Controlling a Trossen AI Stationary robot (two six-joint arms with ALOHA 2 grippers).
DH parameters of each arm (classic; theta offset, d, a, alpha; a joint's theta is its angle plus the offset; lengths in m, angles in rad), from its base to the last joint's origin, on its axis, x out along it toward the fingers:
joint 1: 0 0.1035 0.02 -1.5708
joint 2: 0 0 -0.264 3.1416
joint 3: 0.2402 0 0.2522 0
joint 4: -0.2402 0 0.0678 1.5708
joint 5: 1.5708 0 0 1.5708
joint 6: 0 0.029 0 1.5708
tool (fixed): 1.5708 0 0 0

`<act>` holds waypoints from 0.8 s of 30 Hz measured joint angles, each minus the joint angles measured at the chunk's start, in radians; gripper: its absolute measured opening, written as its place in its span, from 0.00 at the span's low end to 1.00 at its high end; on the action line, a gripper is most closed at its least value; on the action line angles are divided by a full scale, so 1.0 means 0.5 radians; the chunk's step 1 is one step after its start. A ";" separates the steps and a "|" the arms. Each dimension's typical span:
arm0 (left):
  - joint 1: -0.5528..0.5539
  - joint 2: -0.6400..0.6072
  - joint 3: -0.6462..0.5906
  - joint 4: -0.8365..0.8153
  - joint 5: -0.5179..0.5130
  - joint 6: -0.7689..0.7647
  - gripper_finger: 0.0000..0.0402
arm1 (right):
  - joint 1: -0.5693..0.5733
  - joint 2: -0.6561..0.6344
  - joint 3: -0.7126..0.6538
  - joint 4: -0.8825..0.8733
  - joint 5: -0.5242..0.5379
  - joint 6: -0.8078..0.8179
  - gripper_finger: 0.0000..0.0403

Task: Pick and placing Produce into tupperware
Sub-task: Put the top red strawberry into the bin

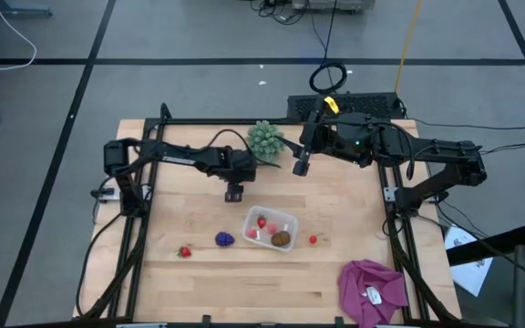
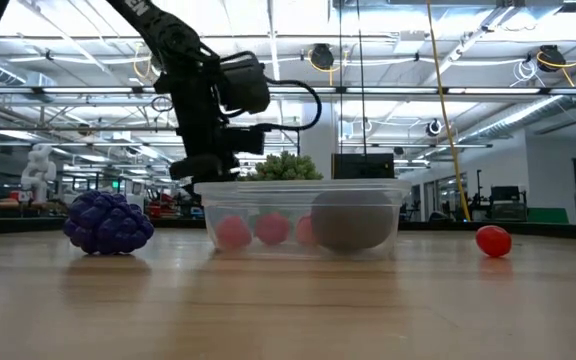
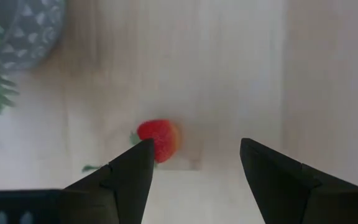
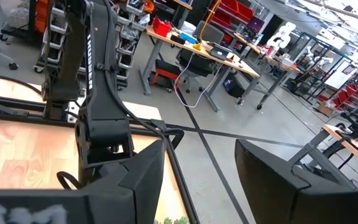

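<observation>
- Near the middle of the wooden table (image 1: pixel 199 273), the tupperware (image 1: pixel 271 228) sits open, holding a kiwi (image 1: pixel 282 239) and red strawberries (image 1: pixel 262 221); the low view shows pink shapes through its clear wall.
- Left of it lie the grapes (image 1: pixel 225 239), just beside its corner, and a loose strawberry (image 1: pixel 185 251) farther left; another red piece (image 1: pixel 313 240) lies just right of the container.
- The left gripper (image 1: pixel 234 192) hangs just above a strawberry, on the far side of the tupperware, jaws open and holding nothing; its wrist view shows the strawberry (image 3: pixel 159 138) on the wood beyond the fingers (image 3: pixel 123 180).
- The right gripper (image 1: pixel 301 165) waits at the far edge, beside the green potted plant (image 1: pixel 265 139), jaws open and empty.
- Open wood runs along the near edge and the left side; a magenta cloth (image 1: pixel 374 290) covers the near right corner.
- A black frame rims the table; the grey floor (image 1: pixel 199 36) carries dark tape lines and cables.
- Beyond the table, a workshop with desks and shelving.
</observation>
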 joint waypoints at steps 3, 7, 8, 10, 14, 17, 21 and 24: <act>0.001 0.024 0.001 0.003 -0.052 0.018 0.61 | -0.001 0.000 0.000 0.000 0.000 0.000 0.47; 0.002 0.023 -0.001 0.007 -0.077 0.020 0.61 | -0.001 0.000 0.000 0.000 0.000 0.000 0.47; 0.002 0.023 -0.001 0.005 -0.078 0.020 0.61 | -0.001 0.000 0.000 0.000 0.000 0.000 0.47; 0.002 0.024 -0.003 -0.007 -0.082 0.020 0.61 | -0.001 0.000 0.000 0.000 0.000 0.000 0.47; 0.002 0.023 -0.003 0.000 -0.085 0.001 0.61 | -0.001 0.000 0.000 0.000 0.000 0.000 0.47; 0.001 0.013 -0.003 -0.002 -0.134 -0.015 0.61 | -0.003 0.000 0.000 0.000 0.000 0.000 0.47; 0.002 0.011 -0.003 0.026 -0.288 -0.029 0.61 | -0.003 0.000 0.000 0.000 0.000 0.000 0.47; 0.002 0.011 -0.003 0.104 -0.313 -0.070 0.61 | -0.003 0.000 0.000 0.000 0.000 0.000 0.47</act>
